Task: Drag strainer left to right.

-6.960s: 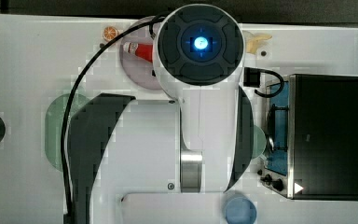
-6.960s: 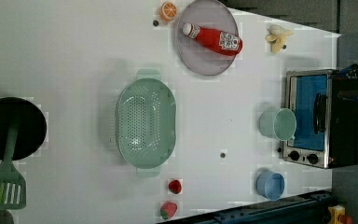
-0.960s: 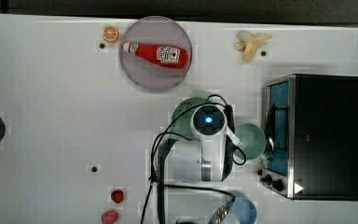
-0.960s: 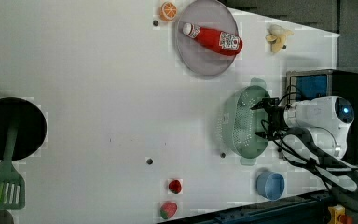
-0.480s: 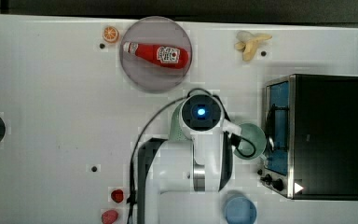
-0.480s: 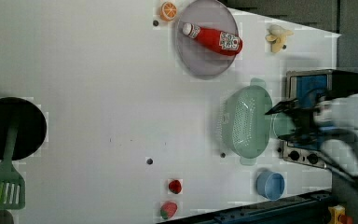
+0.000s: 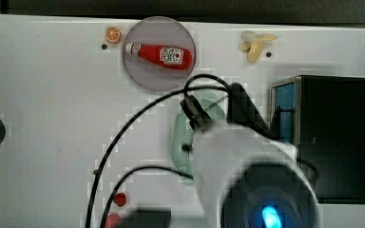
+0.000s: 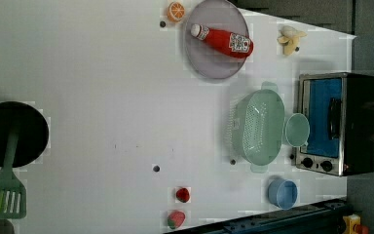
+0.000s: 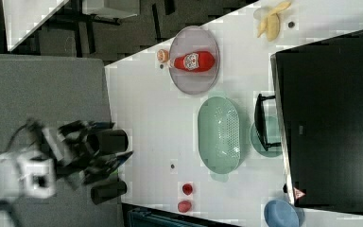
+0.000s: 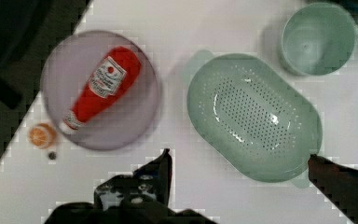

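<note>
The strainer (image 8: 257,127) sits between ketchup plate (image 8: 216,40) and green cup (image 8: 297,129); the hand (image 10: 242,163) hangs wide open, empty.

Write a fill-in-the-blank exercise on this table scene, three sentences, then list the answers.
1. The ketchup bottle lies on the round ____.
2. In the left view, the strainer sits between the plate and the ____ cup.
3. The green cup stands between the strainer and the toaster ____.

Missing words: plate; blue; oven
</note>
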You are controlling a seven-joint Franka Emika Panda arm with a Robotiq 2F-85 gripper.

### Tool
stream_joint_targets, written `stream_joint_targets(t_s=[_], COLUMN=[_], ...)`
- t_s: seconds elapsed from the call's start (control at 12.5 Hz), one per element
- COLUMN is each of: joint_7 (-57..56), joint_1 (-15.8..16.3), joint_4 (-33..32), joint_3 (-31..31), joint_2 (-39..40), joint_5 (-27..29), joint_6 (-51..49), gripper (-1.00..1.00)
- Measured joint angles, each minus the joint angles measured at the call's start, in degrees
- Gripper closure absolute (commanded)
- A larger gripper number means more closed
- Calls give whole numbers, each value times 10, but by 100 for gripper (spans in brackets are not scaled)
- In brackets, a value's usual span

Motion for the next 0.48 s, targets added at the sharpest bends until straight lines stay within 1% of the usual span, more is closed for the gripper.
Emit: stream_joint_targets(t_s=[0.16, 0.32, 0.48], joint_7=[-18, -21, -22], joint_1=[-8, -14, -8], joint_4=[12, 22, 25], joint_3=[4, 12, 11], joint_2=[-33, -20, 2], joint_5=[-9, -7, -18], joint_6=[-90, -152, -184], gripper=[-100, -100, -100])
